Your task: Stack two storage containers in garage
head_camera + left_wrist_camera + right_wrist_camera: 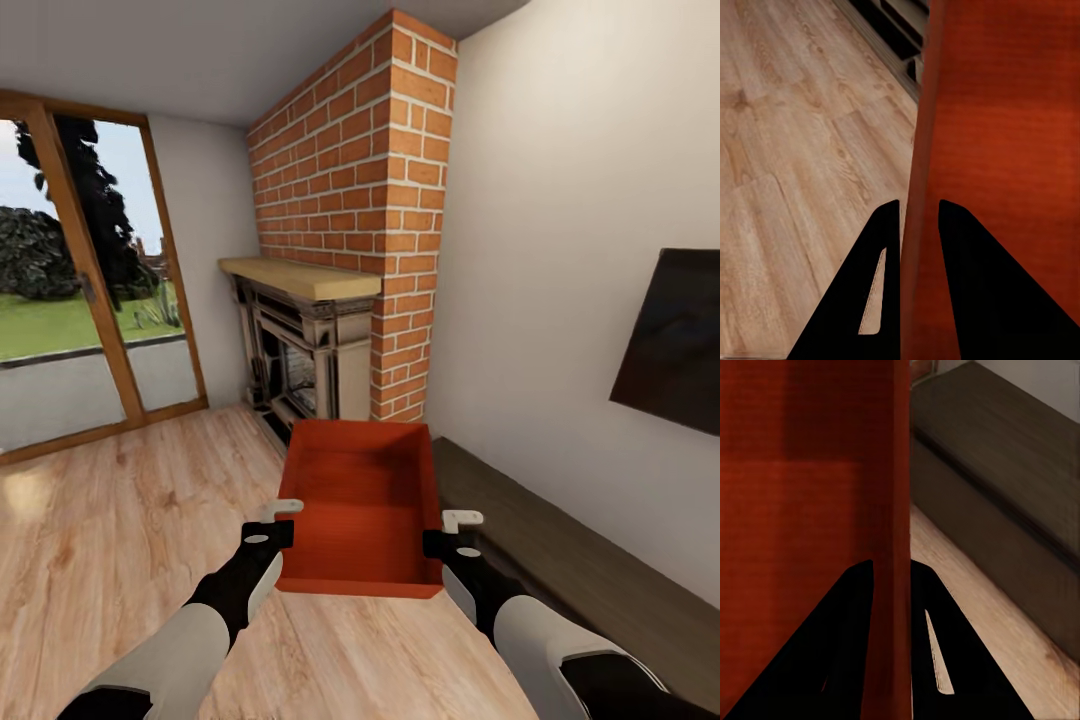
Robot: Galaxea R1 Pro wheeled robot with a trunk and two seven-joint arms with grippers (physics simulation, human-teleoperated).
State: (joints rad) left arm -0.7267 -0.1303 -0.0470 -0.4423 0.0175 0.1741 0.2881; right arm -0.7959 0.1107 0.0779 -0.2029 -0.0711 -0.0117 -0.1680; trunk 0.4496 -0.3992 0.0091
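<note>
I hold one orange-red storage container (362, 505) up in front of me, open side up, above the light wood floor of the living room. My left gripper (283, 520) is shut on its left wall, and my right gripper (450, 530) is shut on its right wall. In the left wrist view the thin red container wall (916, 225) runs between the two black fingers (866, 300). The right wrist view shows the container wall (891, 585) pinched the same way between dark fingers (937, 652).
A red brick chimney (350, 190) with an ornate fireplace (300, 350) stands ahead. A long dark low bench (560, 550) runs along the right wall under a black TV (675, 340). Glass doors (70, 290) are at the left. Open wood floor (120, 530) lies left.
</note>
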